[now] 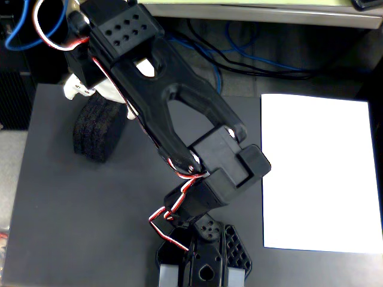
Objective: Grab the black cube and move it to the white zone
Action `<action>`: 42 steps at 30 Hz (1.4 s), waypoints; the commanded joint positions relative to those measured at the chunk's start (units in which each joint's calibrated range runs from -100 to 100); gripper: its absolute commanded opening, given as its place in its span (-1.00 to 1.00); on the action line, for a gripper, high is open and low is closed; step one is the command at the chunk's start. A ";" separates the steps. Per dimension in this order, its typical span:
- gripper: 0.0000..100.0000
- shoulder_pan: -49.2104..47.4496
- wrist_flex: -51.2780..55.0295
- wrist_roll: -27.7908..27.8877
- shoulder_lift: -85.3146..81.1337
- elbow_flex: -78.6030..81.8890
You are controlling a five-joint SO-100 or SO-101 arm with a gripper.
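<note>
The black cube (97,133) is a rough black foam block standing on the dark grey mat (72,215) near its upper left corner. My gripper (99,95) has white fingers (76,89) and hangs right over the block's top edge, at or touching it. The black wrist and arm cover most of the gripper, so how the jaws stand does not show. The white zone (320,170) is a white paper sheet at the right side of the mat, far from the block and with nothing on it.
The arm's base (203,263) sits at the mat's bottom centre and the arm (173,113) slants up to the left. Blue and black cables (239,54) lie behind the mat. A table edge (257,9) runs along the top.
</note>
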 commanded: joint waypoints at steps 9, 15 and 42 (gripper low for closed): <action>-0.28 11.71 -6.35 4.71 -0.30 5.75; -0.28 5.01 -9.18 4.09 -0.30 4.94; -0.97 3.17 -17.59 -5.81 20.11 0.49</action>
